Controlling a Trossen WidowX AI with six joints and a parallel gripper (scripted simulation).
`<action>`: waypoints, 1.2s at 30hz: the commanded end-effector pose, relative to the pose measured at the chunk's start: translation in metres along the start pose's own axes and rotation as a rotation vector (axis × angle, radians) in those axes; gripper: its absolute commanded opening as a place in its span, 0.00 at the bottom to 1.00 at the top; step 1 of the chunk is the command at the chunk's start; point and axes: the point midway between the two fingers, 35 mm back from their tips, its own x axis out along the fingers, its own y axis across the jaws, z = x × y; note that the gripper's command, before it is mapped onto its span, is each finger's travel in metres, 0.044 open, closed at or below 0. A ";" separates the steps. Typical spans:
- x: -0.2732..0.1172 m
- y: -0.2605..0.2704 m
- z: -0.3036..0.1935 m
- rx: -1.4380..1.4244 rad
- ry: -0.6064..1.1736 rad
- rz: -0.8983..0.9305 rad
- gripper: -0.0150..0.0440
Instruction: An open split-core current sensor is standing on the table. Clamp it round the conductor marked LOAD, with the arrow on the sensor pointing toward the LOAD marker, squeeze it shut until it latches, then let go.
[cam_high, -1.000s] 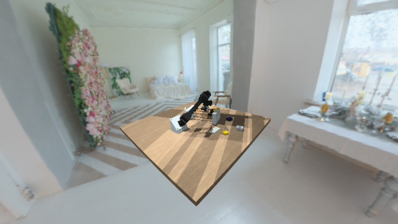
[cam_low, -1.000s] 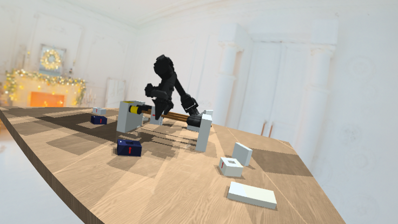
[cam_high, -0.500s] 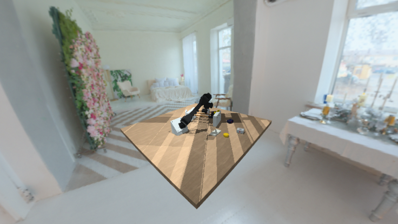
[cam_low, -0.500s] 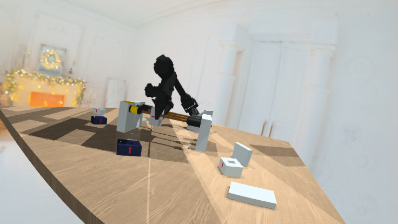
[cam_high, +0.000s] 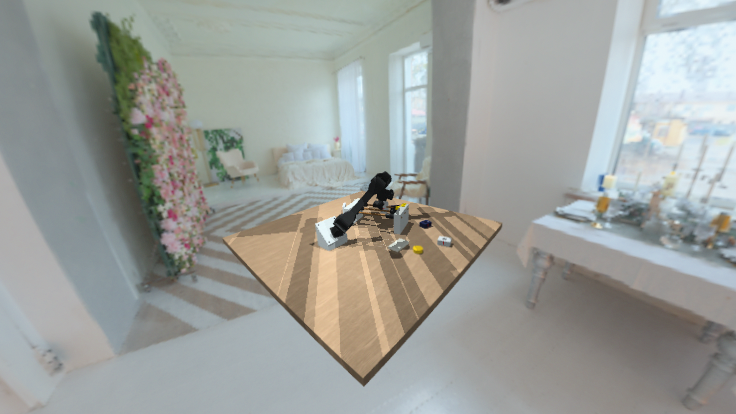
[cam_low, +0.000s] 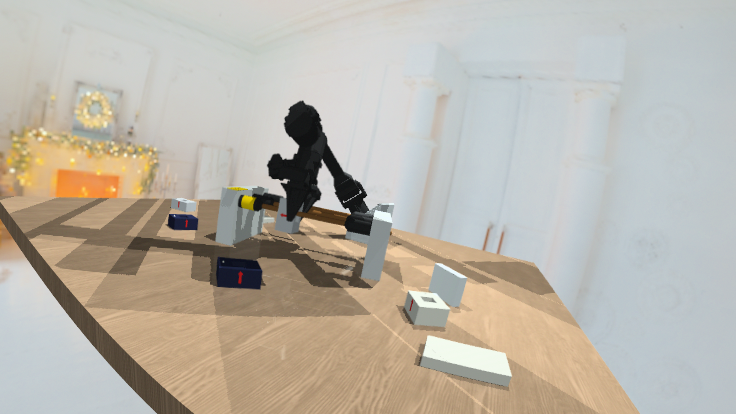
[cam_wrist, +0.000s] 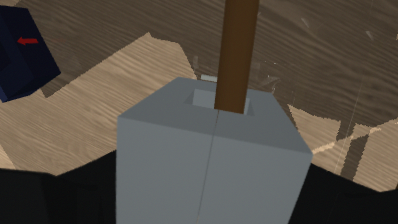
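My gripper (cam_wrist: 206, 151) (cam_low: 301, 212) is shut on the grey current sensor (cam_wrist: 160, 165) (cam_low: 286, 225), with a black finger at each side. The sensor sits around a brown conductor (cam_wrist: 239, 50) (cam_low: 334, 216). Its two halves meet along a thin seam in the wrist view; whether the latch has caught cannot be told. In the exterior view a red arrow on the sensor points left, toward the conductor end with the yellow band (cam_low: 248, 202). No LOAD lettering is readable, and a finger partly hides the sensor there.
Grey upright supports (cam_low: 229, 216) (cam_low: 377, 247) hold the conductor ends. A dark blue block (cam_low: 239, 273) (cam_wrist: 25, 55) with a red arrow lies nearby. A white block (cam_low: 428, 311), a thin upright plate (cam_low: 447, 284) and a flat white slab (cam_low: 465, 360) are farther right.
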 end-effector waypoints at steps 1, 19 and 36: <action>-0.003 0.001 0.000 0.000 0.001 0.005 0.36; -0.001 -0.002 0.000 -0.001 0.001 -0.081 0.25; -0.002 -0.003 0.000 -0.002 0.004 -0.105 0.34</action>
